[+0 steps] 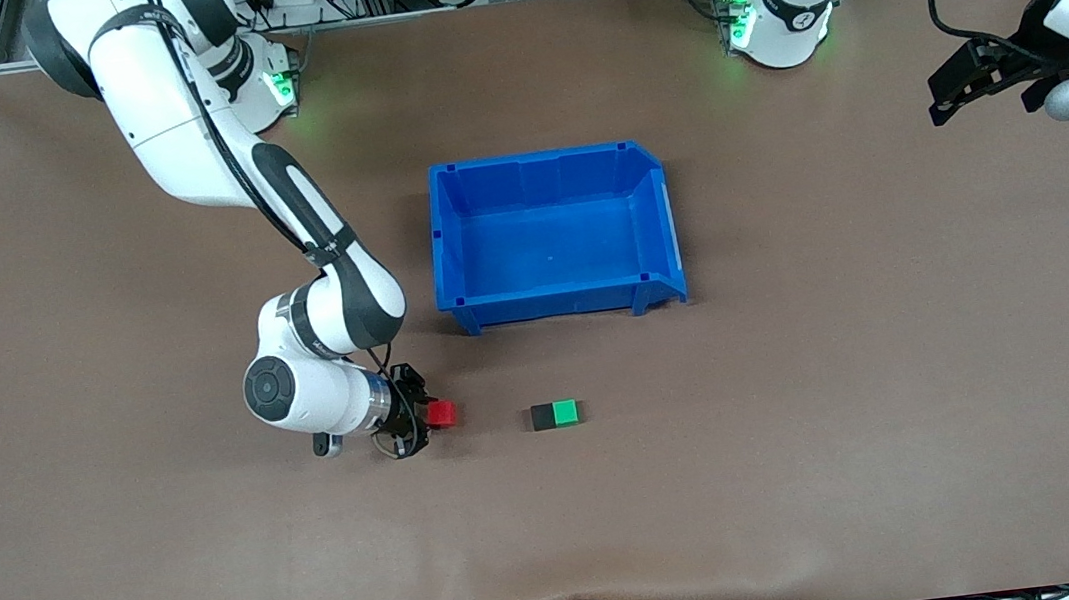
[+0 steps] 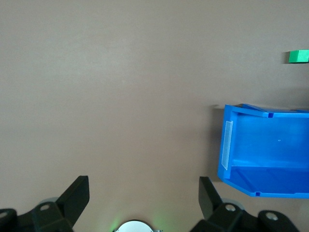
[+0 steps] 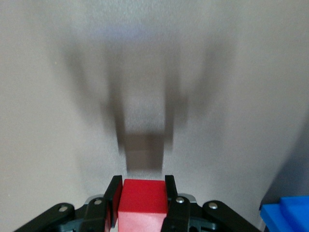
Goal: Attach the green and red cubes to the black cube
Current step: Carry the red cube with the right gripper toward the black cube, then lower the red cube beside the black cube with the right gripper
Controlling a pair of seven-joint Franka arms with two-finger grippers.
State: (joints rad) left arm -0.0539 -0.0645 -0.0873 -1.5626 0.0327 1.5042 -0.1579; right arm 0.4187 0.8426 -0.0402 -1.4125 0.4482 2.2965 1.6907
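Note:
The black cube (image 1: 542,417) and the green cube (image 1: 564,412) lie joined side by side on the brown table, nearer to the front camera than the blue bin. The green cube also shows in the left wrist view (image 2: 298,56). My right gripper (image 1: 429,415) is shut on the red cube (image 1: 442,413), held just above the table beside the black cube, toward the right arm's end. In the right wrist view the red cube (image 3: 141,200) sits between the two fingers (image 3: 114,198). My left gripper (image 1: 954,96) is open and empty, waiting high over the left arm's end of the table.
A blue bin (image 1: 555,235) stands empty in the middle of the table; it also shows in the left wrist view (image 2: 263,150). The arms' bases stand along the table's edge farthest from the front camera.

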